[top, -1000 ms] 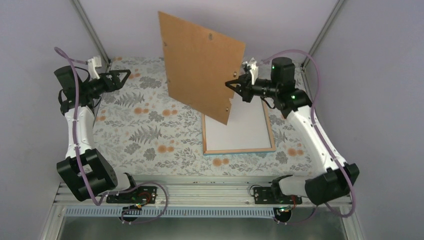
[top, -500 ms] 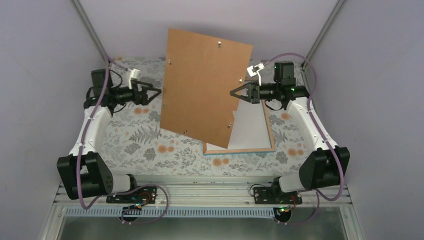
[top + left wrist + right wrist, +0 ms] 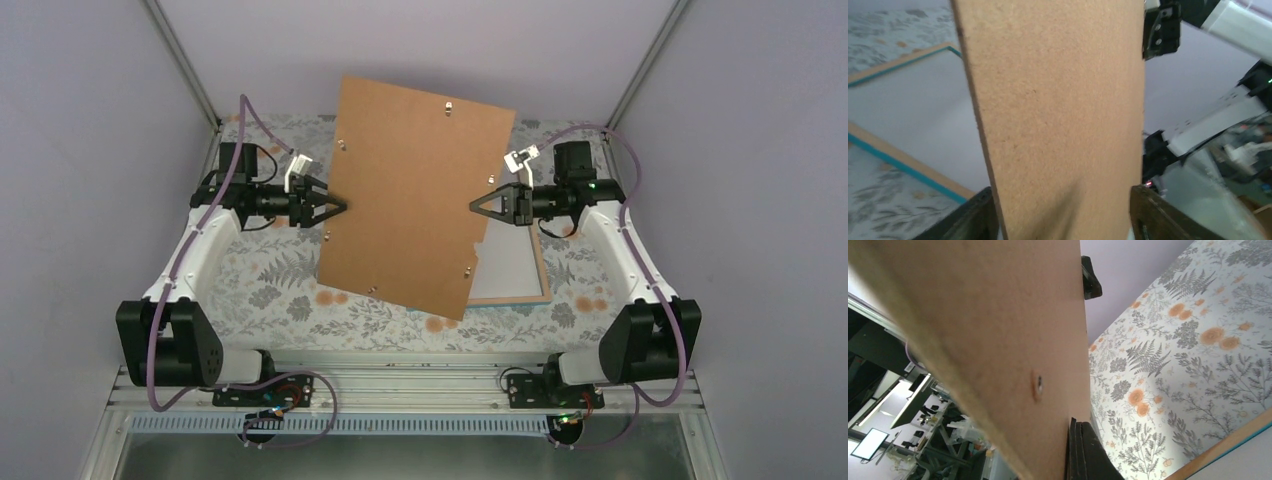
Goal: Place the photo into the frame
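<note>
A brown backing board [image 3: 415,190] hangs tilted above the table, with my right gripper [image 3: 478,205] shut on its right edge. In the right wrist view one black finger [image 3: 1083,450] presses flat on the board [image 3: 988,315]. My left gripper [image 3: 335,208] is at the board's left edge. Its jaws stand open on either side of the board [image 3: 1058,115], not clamped. The frame [image 3: 543,265] lies on the table at the right, pale wood up with a teal rim, partly under the board. A white sheet [image 3: 505,265] fills it. I cannot tell whether that sheet is the photo.
A floral cloth [image 3: 270,270] covers the table. Grey walls stand close on three sides, with metal posts [image 3: 185,60] in the back corners. The frame's rail [image 3: 903,165] and white sheet [image 3: 913,110] show below the board in the left wrist view.
The right arm has carried the board lower, turning it flatter. The left arm has swung in from the far left to the board's left edge, its jaws narrowing around it.
</note>
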Robot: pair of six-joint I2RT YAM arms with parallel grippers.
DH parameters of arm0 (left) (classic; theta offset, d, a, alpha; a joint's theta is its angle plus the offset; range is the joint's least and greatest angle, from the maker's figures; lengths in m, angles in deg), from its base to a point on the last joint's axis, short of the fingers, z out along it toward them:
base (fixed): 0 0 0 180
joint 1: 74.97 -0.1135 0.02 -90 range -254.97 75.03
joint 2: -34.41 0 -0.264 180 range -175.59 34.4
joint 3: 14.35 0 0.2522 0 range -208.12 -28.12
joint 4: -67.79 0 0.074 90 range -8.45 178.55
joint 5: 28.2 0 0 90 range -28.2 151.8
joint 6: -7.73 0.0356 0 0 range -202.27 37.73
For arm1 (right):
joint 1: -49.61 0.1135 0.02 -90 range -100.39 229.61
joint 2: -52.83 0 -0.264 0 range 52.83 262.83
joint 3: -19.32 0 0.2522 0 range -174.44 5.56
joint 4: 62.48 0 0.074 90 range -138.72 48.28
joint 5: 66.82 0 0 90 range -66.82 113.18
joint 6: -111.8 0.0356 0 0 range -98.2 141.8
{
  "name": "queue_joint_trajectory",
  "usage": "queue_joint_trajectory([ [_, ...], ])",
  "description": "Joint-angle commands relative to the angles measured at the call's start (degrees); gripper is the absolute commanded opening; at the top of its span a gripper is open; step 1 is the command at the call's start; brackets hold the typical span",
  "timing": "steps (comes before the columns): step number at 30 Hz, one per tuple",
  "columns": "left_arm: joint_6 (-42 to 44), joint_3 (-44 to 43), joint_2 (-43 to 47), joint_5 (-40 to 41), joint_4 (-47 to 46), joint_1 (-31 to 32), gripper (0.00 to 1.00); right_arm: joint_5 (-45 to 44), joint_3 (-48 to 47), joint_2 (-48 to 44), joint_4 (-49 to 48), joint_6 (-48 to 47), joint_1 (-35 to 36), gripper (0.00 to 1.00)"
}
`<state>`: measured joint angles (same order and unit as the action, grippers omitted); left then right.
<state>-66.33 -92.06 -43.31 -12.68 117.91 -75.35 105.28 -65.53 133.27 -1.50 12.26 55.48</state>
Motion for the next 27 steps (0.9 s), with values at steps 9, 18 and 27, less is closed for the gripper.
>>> queue_joint_trajectory([
  [9,-23.03,8.69,4.60,-8.44,-22.77,0.51,0.02,8.67,5.15,-1.13,-17.59,15.34,-2.40,0.16],
  [18,-67.58,27.08,9.61,0.18,-71.67,-2.87,0.02,0.26,14.91,-2.79,-43.74,40.61,-1.92,0.44],
  [27,-78.19,29.97,6.21,4.77,-82.09,-2.06,0.02,-3.01,17.78,-0.29,-59.14,54.82,2.56,0.42],
])
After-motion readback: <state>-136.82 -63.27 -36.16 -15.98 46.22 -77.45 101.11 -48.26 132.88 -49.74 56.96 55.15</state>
